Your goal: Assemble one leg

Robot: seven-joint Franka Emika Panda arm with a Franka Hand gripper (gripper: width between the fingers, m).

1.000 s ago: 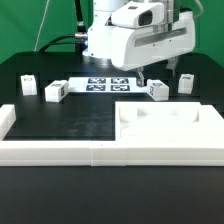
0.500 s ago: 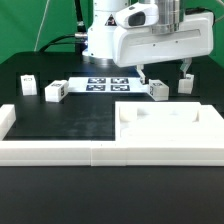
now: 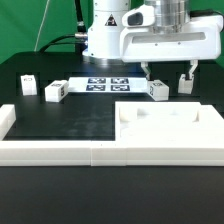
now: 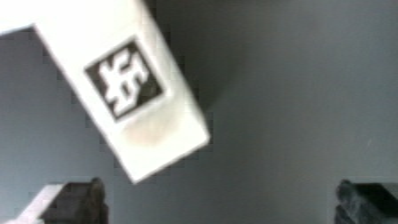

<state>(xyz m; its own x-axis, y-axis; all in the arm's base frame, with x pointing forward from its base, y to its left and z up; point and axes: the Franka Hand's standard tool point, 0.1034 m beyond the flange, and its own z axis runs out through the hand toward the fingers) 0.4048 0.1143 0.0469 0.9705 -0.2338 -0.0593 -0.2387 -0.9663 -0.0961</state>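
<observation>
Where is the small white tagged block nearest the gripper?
In the exterior view, the small white cuboid block lies just right of the marker board, below the open gripper.

**White tagged leg lies flat, tag facing up**

The leg (image 3: 158,89) is a small white cuboid lying at 2 o'clock from the exterior view's centre. The wrist view shows it askew, its black-and-white tag (image 4: 121,78) upward. A second leg (image 3: 185,87) lies at its 3 o'clock, and two more (image 3: 55,92) (image 3: 28,84) at its 9 o'clock.

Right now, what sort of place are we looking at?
Probably a robotics lab test bench: a black table with a fixed marker board, tagged white legs laid out, and a green curtain behind.
</observation>
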